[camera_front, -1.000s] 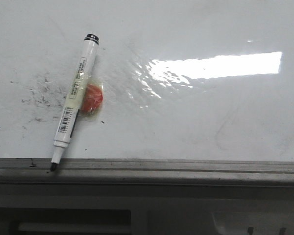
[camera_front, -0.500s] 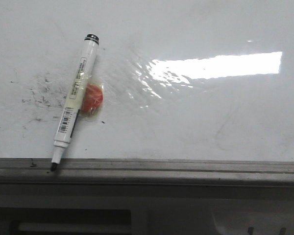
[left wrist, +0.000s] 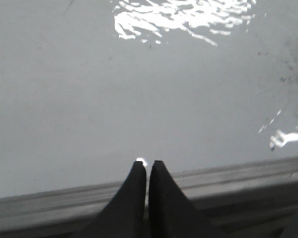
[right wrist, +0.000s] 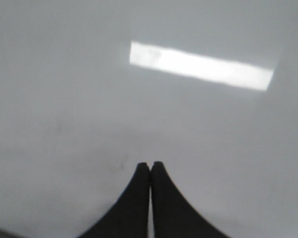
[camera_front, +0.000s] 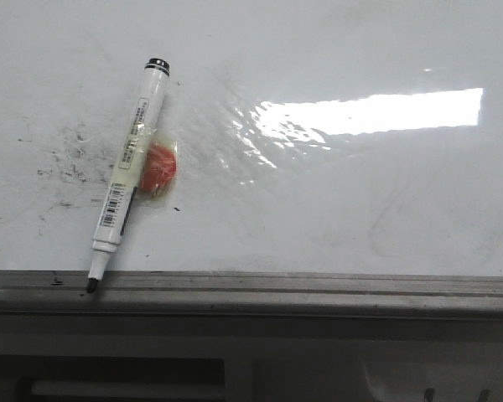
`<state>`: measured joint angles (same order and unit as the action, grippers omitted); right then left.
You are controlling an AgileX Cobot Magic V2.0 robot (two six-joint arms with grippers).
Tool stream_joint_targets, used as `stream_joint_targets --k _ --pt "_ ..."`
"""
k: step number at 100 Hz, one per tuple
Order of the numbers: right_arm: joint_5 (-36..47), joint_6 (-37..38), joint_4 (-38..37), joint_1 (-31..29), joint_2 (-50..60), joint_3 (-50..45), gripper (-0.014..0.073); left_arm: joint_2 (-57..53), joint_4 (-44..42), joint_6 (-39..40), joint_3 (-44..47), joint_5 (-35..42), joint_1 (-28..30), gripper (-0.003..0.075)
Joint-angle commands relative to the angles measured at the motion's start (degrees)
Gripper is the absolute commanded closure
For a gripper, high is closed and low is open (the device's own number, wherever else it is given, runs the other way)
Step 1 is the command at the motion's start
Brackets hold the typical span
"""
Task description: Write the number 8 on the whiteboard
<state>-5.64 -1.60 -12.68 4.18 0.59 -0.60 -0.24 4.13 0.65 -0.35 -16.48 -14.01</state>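
Observation:
The glossy whiteboard (camera_front: pixel 335 201) fills the front view, with a grey metal rail (camera_front: pixel 318 289) along its near edge. No number 8 shows on it. A white marker (camera_front: pixel 127 172) with a black tip lies uncapped at the left, its tip resting on the rail, with an orange lump (camera_front: pixel 159 166) taped to its barrel. Neither arm shows in the front view. My left gripper (left wrist: pixel 147 162) is shut and empty above the board near the rail (left wrist: pixel 228 178). My right gripper (right wrist: pixel 150 163) is shut and empty over bare board (right wrist: pixel 64 99).
A patch of scattered black specks (camera_front: pixel 67 163) marks the board left of the marker. Bright window glare (camera_front: pixel 369 113) lies across the right half. Faint smears (camera_front: pixel 386 218) show lower right. Below the rail is a grey frame (camera_front: pixel 235 360).

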Motion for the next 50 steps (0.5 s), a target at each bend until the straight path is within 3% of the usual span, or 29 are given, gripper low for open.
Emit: stream_joint_targets --k 1,14,30,39,50 --pt "12.55 1.0 5.29 -0.38 1.18 -0.79 0.0657 -1.6 9.1 0.46 2.16 10.93 0.07 0.0741" --pt "13.7 2.65 26.29 -0.38 1.18 -0.79 0.0657 -1.6 26.06 0.46 2.16 21.02 0.07 0.0741" --pt "13.25 2.65 40.55 -0.38 1.18 0.17 0.0657 -1.6 45.35 0.46 2.07 23.36 0.07 0.0741" --pt "7.44 2.33 42.08 -0.27 1.18 4.69 0.0657 -1.23 43.37 0.36 0.57 20.23 0.07 0.0741" --pt "-6.29 -2.31 34.64 -0.27 -1.44 13.48 0.0657 1.87 37.03 0.27 -4.62 13.13 0.07 0.0741"
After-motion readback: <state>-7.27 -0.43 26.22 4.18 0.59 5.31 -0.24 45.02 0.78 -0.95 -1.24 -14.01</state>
